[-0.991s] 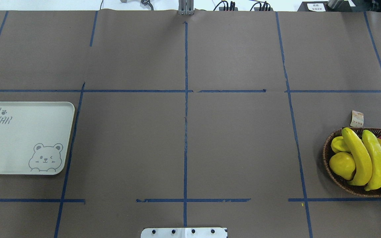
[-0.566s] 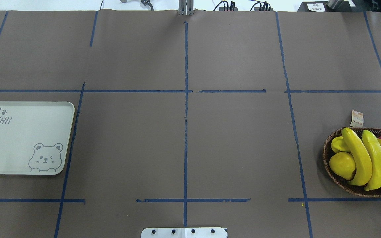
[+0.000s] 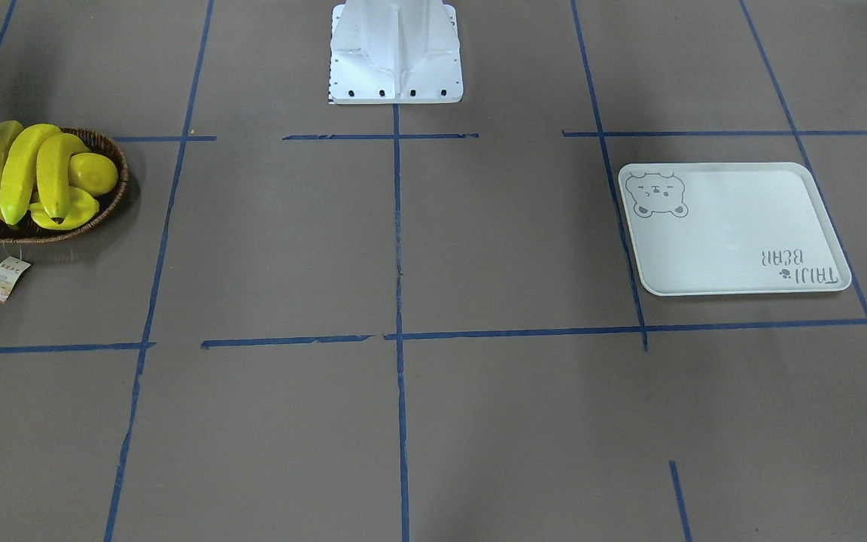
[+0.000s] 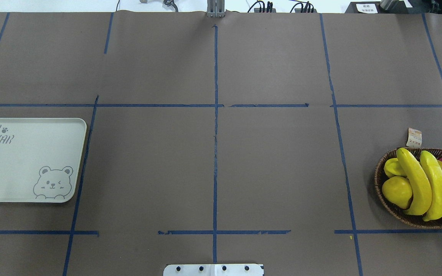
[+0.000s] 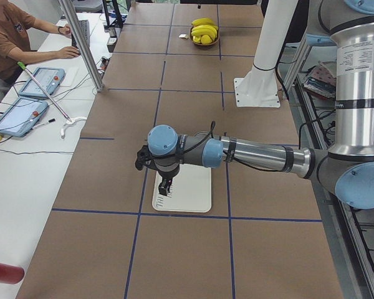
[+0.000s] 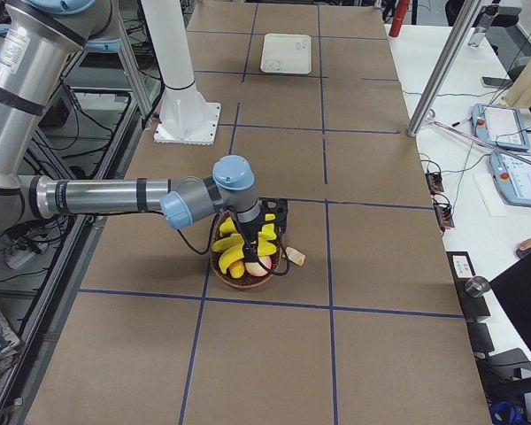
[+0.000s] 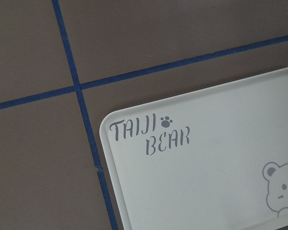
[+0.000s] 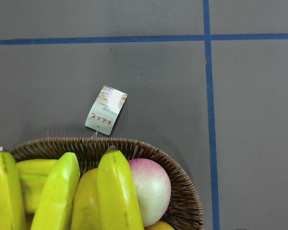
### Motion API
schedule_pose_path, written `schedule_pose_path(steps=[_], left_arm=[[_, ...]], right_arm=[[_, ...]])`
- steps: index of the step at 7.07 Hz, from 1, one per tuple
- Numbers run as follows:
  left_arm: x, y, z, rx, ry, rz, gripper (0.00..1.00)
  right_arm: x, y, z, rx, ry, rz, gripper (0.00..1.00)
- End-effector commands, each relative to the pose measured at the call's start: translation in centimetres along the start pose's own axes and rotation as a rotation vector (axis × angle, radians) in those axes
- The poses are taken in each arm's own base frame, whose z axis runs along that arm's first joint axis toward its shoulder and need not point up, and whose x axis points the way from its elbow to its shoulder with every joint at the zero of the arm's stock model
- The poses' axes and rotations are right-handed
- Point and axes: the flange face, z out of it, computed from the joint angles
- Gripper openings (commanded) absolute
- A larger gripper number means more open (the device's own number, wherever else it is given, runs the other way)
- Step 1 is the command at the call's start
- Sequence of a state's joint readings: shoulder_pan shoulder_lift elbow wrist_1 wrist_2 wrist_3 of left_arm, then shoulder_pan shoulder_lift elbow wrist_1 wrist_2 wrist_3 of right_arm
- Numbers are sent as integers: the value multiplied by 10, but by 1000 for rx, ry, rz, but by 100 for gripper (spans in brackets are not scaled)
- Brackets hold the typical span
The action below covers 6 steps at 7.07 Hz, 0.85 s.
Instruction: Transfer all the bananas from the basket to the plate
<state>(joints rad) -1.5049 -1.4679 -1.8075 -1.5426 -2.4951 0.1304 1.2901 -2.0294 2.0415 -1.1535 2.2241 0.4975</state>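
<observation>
Several yellow bananas (image 4: 416, 180) lie in a brown wicker basket (image 4: 379, 180) at the table's right edge; they also show in the front view (image 3: 23, 173) and the right wrist view (image 8: 113, 191). The pale plate (image 4: 21, 161) with the bear face and "TAIJI BEAR" lies bare at the left edge, also in the left wrist view (image 7: 206, 182). My left gripper (image 5: 165, 187) hangs over the plate's outer end. My right gripper (image 6: 250, 248) hangs over the basket. They show only in the side views, and both are wide open.
A round lemon (image 4: 396, 190), a ridged starfruit (image 4: 391, 166) and a pink peach (image 8: 151, 189) share the basket. A paper tag (image 4: 414, 137) lies beside it. The robot's white base (image 3: 396, 53) stands mid-table at my edge. An operator (image 5: 12, 37) sits beyond the table.
</observation>
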Motion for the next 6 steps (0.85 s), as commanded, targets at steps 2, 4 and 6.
schedule_pose_path(steps=[2,4,6], left_arm=[[4,4,0,6,28,1,100],[3,4,0,5,28,0,100],[4,4,0,6,28,1,100]], right_arm=[[-29,16,43,-27,122,-76,100],[-37,30,51,-45,104,-132,100],[-42,33,56,-61,100,-152,100]])
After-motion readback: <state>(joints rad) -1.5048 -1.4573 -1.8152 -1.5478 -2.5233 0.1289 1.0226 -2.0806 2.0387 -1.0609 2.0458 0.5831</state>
